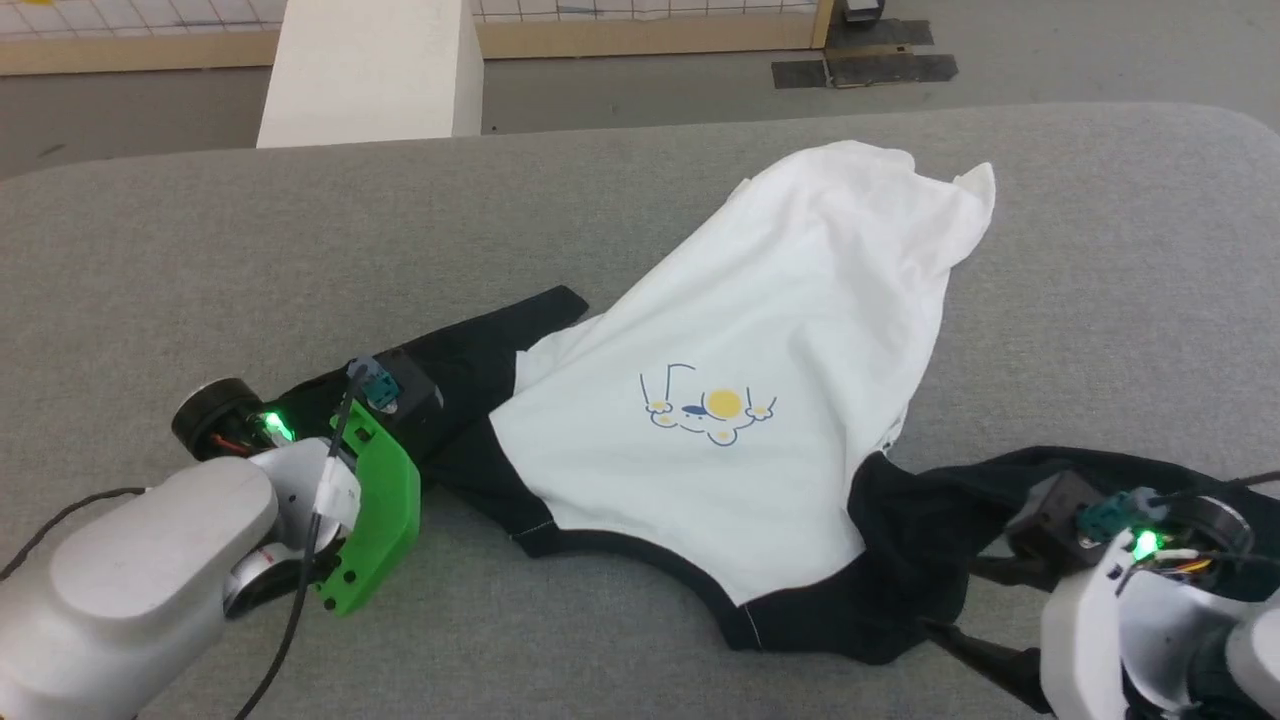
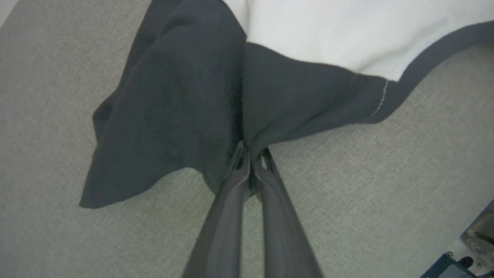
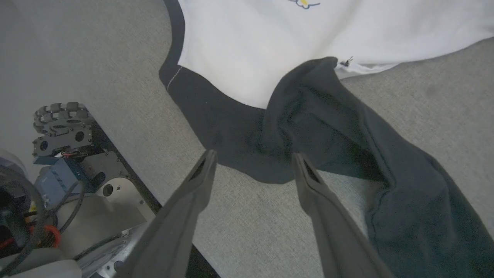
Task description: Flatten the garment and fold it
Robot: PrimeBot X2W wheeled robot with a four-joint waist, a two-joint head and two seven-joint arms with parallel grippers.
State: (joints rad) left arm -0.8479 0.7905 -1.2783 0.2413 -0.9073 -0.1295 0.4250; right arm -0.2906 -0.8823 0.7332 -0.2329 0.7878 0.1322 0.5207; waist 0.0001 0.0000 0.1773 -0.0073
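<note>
From my seat at the head camera, the garment [image 1: 760, 330] lies chest-up on the grey padded table [image 1: 200, 260], a little right of centre. It is far from flat. The white body runs out toward 1 o'clock, where the far end is bunched into a raised, rumpled heap. The small yellow-and-blue cartoon print [image 1: 712, 408] faces up and reads upside down to me. The black neck trim [image 1: 640, 550] curves along the edge nearest me, at 6 o'clock of the shirt.

One black sleeve [image 1: 470, 360] trails off to 9 o'clock, toward my left arm. The other black sleeve [image 1: 950, 520] is crumpled at 4 o'clock, right by my right wrist.

The left gripper [image 2: 250, 154] has its two dark fingers pressed together on a pinched fold of the 9 o'clock sleeve. In the left wrist view the black cloth gathers into a tight crease at the fingertips and fans out toward 12 and 10 o'clock. The green guard [image 1: 375, 510] on that wrist sits just beside the sleeve.

The right gripper [image 3: 252, 162] stands wide apart with nothing between its fingers. In the right wrist view the tips reach the near edge of the black shoulder cloth, with the sleeve sprawling away to 4 o'clock. I cannot quite tell whether the tips touch the cloth or hover just over it.

Beyond the table, at 11 o'clock, a white pillar [image 1: 370, 70] rises from the grey floor.
</note>
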